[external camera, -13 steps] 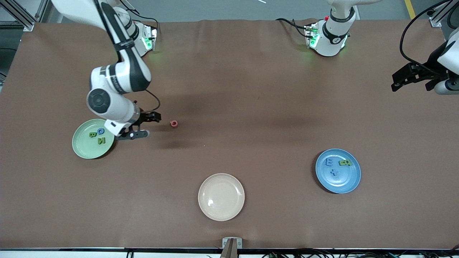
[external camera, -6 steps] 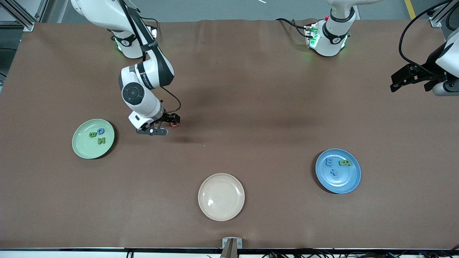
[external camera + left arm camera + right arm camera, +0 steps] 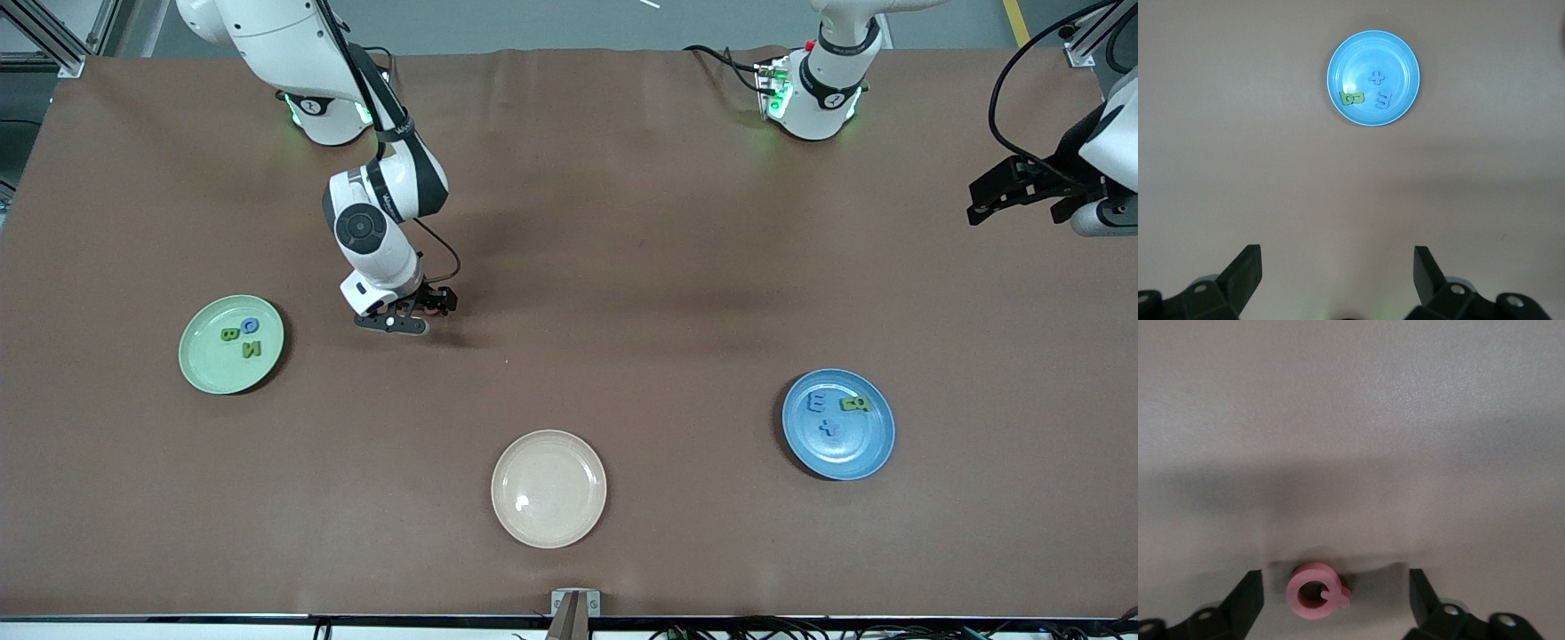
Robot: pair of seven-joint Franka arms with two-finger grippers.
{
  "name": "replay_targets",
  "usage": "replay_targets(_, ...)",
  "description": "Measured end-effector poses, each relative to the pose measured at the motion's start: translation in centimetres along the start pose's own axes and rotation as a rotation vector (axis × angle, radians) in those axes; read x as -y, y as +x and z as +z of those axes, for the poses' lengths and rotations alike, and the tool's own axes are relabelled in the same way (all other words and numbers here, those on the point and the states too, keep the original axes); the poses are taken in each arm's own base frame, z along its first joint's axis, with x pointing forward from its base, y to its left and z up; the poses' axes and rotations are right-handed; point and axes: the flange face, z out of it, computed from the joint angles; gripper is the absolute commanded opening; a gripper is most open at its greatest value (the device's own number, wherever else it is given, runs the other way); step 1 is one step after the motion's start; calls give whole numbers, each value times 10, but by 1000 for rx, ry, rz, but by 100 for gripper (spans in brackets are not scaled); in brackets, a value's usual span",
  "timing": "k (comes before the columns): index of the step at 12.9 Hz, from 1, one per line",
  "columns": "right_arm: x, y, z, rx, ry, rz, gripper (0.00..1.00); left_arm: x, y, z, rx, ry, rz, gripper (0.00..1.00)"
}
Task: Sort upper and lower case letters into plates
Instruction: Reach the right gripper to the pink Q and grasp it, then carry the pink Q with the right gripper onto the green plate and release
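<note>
Right gripper (image 3: 1336, 600): it is low over the table, about midway between the green plate and the table's centre, with the fingers (image 3: 1245, 597) spread apart and nothing clamped yet.
Pink letter (image 3: 1315, 591): it lies flat on the brown table (image 3: 622, 267) between the two fingers, closer to one finger than to the other, touching neither. It is a ring with a small tail, so it reads like a Q or a lower case a; I cannot tell which.
Green plate (image 3: 200, 369): it lies toward the right arm's end of the table, near this gripper, and carries three letters.
Blue plate (image 3: 1401, 57): it is well apart from the right gripper, toward the left arm's end. It holds a green piece and two blue ones.
Beige plate (image 3: 548, 524): it stands between the two plates and nearer to the front camera.
Left gripper (image 3: 1337, 277): it waits in the air at its own end of the table, fingers wide apart, holding nothing.
Step in hand: probably the closing on the pink letter.
Risk one: the letter is off-centre, so the nearer finger may push it first and turn or slide it out.
Risk two: the piece is thin and flat; if the fingers are too high, they may close above it.
Risk three: a wrong reading of the letter's case would send it to the wrong plate.
</note>
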Motion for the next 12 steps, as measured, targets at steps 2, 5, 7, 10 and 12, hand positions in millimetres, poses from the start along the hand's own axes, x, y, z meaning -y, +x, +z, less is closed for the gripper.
replay_targets(2,1,-1,0,0,-1,-1,78,0,0,0,1,0,1,100)
replay_targets(5,4,-3,0,0,-1,-6,73,0,1,1,3,0,1,100)
replay_targets(7,6,-5,1,2,-2,-6,71,-1,1,2,4,0,1,100)
replay_targets(10,7,-7,2,5,0,-4,64,-1,0,2,5,0,3,100)
replay_targets(12,8,-7,1,4,3,-2,59,-1,0,2,5,0,3,100)
